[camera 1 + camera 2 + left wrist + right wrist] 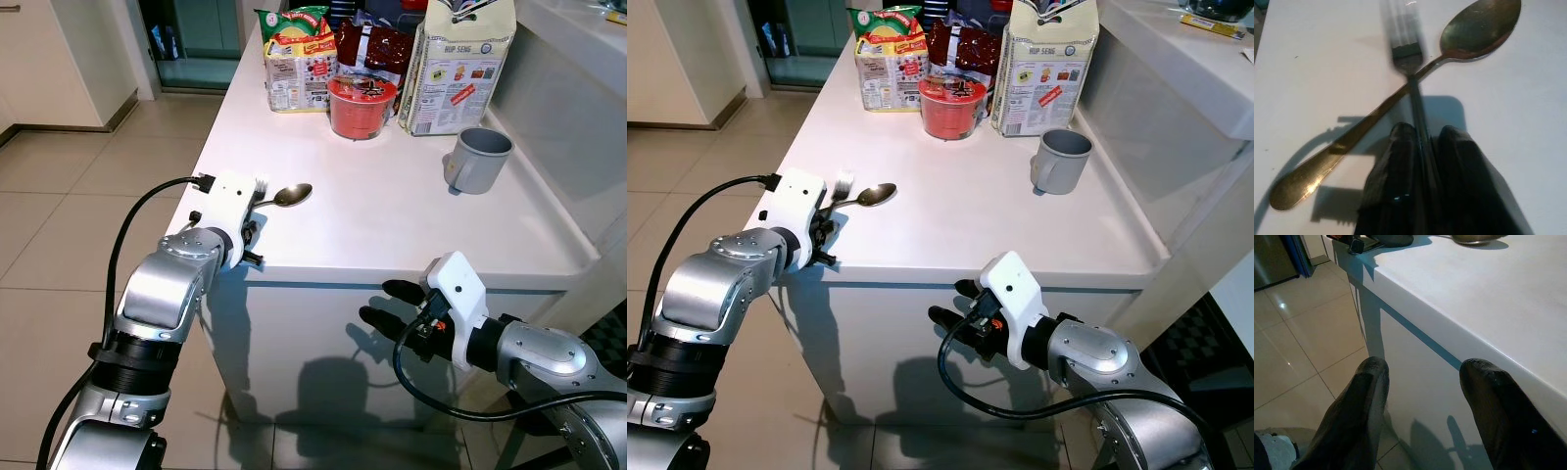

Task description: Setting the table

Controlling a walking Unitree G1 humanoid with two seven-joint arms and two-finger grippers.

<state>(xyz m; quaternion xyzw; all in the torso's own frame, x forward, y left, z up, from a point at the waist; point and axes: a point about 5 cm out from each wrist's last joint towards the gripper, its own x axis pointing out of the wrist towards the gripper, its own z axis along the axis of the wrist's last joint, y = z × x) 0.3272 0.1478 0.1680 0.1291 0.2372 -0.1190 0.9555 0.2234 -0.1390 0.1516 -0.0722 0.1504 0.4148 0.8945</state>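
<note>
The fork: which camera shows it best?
The left wrist view: the fork is close up, its handle clamped in the left tool, crossing the spoon. Both eye views show just its tines beside that tool.

Silver fork (1409,54), handle pinched in the left claw (1422,147), tines blurred. It crosses above the golden spoon (1400,93), which lies flat on the white surface (392,206).

White desk (392,211): spoon (284,197) near left edge; grey mug (477,160) right; red bowl (361,106), snack packs (298,59), cracker bag (458,64) far end.
</note>
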